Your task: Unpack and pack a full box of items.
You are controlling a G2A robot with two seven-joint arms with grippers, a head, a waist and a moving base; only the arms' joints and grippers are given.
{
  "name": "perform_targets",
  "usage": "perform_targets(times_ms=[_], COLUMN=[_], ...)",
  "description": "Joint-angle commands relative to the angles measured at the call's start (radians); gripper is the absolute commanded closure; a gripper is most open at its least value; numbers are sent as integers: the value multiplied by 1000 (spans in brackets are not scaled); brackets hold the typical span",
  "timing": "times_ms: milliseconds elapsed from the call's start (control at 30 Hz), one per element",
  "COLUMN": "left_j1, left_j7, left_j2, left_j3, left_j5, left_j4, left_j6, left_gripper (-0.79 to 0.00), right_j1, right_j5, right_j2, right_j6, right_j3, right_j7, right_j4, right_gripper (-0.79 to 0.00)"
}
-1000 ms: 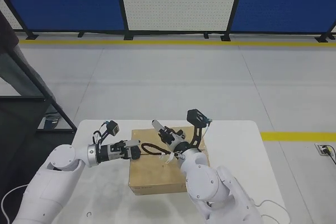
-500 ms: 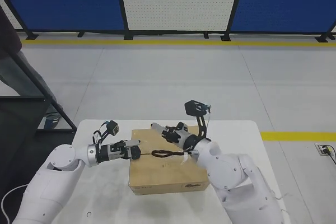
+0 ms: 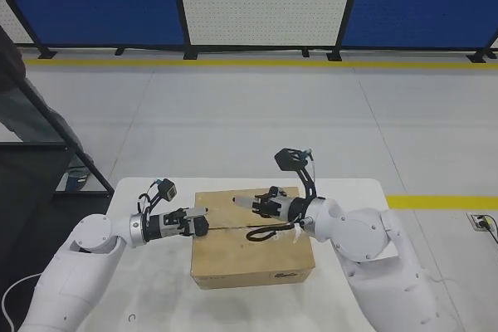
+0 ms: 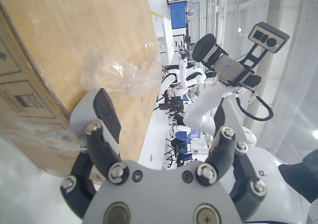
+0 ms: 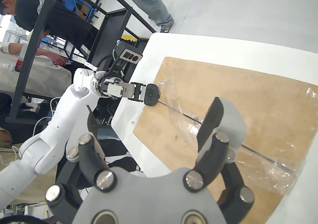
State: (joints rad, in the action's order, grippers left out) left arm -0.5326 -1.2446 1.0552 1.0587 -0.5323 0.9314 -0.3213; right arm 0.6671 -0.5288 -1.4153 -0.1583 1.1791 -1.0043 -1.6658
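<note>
Cardboard box [image 3: 232,261] closed, seam [image 5: 175,108] running left gripper [image 4: 160,104] to right gripper [image 5: 152,108] — all fingers [image 5: 218,123] spread

Right arm swung out rightward — box [image 3: 232,261] front now uncovered, right gripper [image 3: 244,202] shifted slightly nearer the seam

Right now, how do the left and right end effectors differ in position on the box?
The left end effector sits at the cardboard box's side edge, at the seam's end beside crumpled clear tape; the right end effector is over the box top, above the seam's middle. The left points inward across the box; the right points toward it. Shared: both open, neither holding anything.
</note>
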Motion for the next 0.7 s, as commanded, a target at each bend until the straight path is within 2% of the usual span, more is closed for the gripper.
perform_targets(times_ms=[0,33,167,233,300,467,667], left_j1=[0,0,0,0,0,0,0], left_j7=[0,0,0,0,0,0,0], left_j2=[0,0,0,0,0,0,0], left_j3=[0,0,0,0,0,0,0], left_j5=[0,0,0,0,0,0,0], left_j4=[0,0,0,0,0,0,0], left_j6=[0,0,0,0,0,0,0], left_gripper=[-785,-785,-785,-785,-785,-785,-785], right_j1=[-35,-63,-213,-275,-332,-446,-452], right_j5=[6,22,106,139,168,159,148], right_j2=[3,3,6,4,1,1,2], right_j6=[103,124,309,375,460,488,488], right_j3=[-23,-25,-63,-77,-119,-240,-246], right_j7=[-68,-107,-354,-403,-502,-486,-486], right_j4=[56,94,266,337,392,519,529], right_gripper=[-785,-785,-785,-785,-785,-785,-785])
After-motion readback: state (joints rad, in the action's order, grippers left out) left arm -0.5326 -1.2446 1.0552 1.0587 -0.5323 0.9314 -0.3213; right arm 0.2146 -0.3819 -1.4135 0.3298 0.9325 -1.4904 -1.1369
